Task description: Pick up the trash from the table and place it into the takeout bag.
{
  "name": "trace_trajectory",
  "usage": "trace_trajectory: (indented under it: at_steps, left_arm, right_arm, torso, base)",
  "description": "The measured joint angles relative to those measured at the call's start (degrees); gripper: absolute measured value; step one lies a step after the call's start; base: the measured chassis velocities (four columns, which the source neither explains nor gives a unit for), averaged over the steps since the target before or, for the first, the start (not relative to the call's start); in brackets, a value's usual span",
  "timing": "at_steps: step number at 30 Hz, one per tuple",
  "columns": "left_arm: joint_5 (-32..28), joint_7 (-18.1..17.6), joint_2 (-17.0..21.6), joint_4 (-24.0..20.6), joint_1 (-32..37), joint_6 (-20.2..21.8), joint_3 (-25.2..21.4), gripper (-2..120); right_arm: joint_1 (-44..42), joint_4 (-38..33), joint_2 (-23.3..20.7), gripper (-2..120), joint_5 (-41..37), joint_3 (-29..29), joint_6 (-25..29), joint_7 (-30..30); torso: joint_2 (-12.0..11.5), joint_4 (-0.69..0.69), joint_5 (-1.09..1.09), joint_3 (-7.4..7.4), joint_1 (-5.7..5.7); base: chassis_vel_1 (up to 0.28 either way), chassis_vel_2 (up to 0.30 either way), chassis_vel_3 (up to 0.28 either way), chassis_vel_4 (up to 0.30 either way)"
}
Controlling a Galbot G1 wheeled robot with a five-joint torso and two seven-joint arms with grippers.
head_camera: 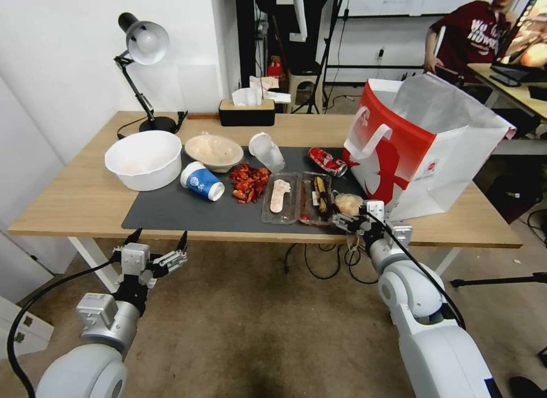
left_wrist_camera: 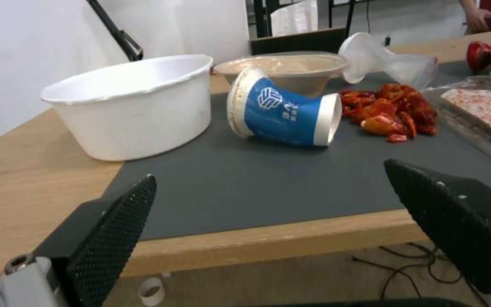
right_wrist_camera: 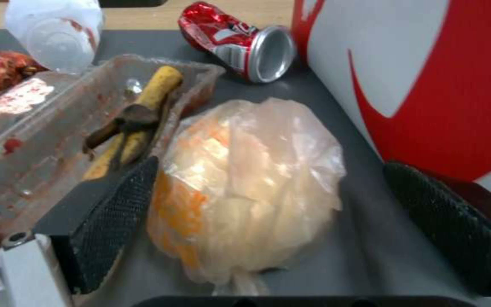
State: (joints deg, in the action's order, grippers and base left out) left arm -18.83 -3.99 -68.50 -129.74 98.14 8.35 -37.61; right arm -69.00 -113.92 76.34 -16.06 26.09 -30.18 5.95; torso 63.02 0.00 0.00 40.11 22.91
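the right gripper (head_camera: 348, 220) sits at the worktop (head_camera: 85, 198) edge, lower right of centre, fingers apart around the small bag (right_wrist_camera: 245, 179), not clamped. beside it stands the takeout bag (head_camera: 421, 153). the left gripper (head_camera: 158, 242) hangs lower left, fingers apart.

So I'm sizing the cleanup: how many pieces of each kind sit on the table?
Cups: 2, paper cup, plastic cup
Bowls: 2, white, beige
Trays: 2
Can: 1
Small bag: 1
Red scraps pile: 1
Total: 9
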Motion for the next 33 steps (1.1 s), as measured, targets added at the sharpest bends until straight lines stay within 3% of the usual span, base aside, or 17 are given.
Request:
trace_trajectory:
  at_steps: [14,21,33]
  left_arm:
    - [0.6,0.1,-0.1,0.0,1.1,-1.4,-0.3,100]
    - [0.7,0.2,-0.2,0.0,1.3,-1.5,-0.4,100]
    - [1.2,0.1,-0.5,0.0,1.7,-1.9,-0.5,100]
  right_arm:
    - [0.7,1.5,0.0,99,-1.1,-0.2,0.0,0.0]
    - [1.0,2.0,0.0,80,-1.5,-0.5,0.1,0.0]
    - [0.8,1.9,0.0,36,-1.7,-0.4,0.7,-0.1]
  torso:
    - [0.0,0.01,0.00,0.00,0.00]
    - [0.0,0.00,0.00,0.00,0.00]
    - [0.0,0.00,0.00,0.00,0.00]
  base:
    - [0.000,0.000,0.000,0.000]
    - [0.000,0.000,0.000,0.000]
    - [0.000,0.000,0.000,0.000]
